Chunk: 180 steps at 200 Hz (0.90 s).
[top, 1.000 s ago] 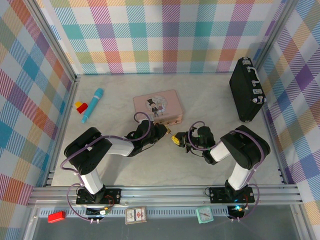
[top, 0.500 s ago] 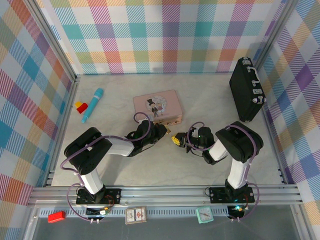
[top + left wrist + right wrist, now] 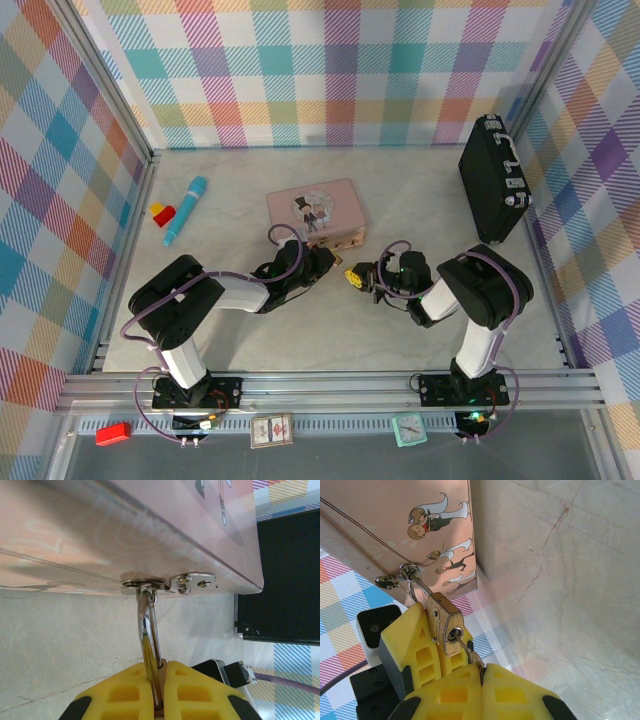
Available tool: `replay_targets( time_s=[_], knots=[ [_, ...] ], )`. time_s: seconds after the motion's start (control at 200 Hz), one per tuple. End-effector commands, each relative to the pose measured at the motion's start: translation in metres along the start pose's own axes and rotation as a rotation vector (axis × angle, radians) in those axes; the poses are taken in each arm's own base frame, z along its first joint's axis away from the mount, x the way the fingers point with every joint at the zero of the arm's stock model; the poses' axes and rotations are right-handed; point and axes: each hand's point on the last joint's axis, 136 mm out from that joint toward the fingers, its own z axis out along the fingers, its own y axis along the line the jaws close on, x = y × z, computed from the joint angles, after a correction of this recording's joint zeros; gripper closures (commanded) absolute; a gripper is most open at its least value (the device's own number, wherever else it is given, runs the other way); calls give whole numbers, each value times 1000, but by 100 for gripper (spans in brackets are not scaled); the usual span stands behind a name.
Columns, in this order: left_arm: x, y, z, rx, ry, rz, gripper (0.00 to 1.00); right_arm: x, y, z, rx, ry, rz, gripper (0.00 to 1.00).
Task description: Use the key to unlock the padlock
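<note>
Brass padlock (image 3: 445,630) hooked through hasp (image 3: 150,584) on the pink tin (image 3: 395,525), tin flat on table (image 3: 560,580). Body clamped in left pincer (image 3: 161,672). The key (image 3: 465,645) sits in keyhole; right pincer (image 3: 482,672) pinched shut on its bow. Risk: on turning, thin key slips between pads, or lock body rotates along and drags tin.

A pale marbled tabletop (image 3: 300,330) carries a pink illustrated tin (image 3: 315,212) near its middle, a black case (image 3: 492,180) at the far right, and a teal marker (image 3: 186,209) just beside a red-and-yellow block (image 3: 161,212) far left.
</note>
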Motion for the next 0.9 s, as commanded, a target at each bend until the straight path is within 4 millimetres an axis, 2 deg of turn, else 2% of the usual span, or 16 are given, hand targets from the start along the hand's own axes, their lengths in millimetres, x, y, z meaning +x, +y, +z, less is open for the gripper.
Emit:
replay_targets(
  time_s=[0.0, 0.345, 0.625, 0.755, 0.895],
  knots=[
    [47, -74, -15, 242, 177, 59, 96, -3, 57, 6, -159, -4, -100, 100],
    [55, -82, -18, 251, 196, 79, 96, -10, 63, 6, -181, 8, -90, 100],
    [55, -89, -16, 263, 186, 76, 96, 5, 77, 9, -187, 44, -133, 100],
    [50, -89, -14, 252, 165, 76, 96, 18, 70, 10, -165, 53, -130, 100],
    [43, -82, -11, 222, 137, 81, 96, 15, 52, 0, -122, 9, -125, 100]
  ],
)
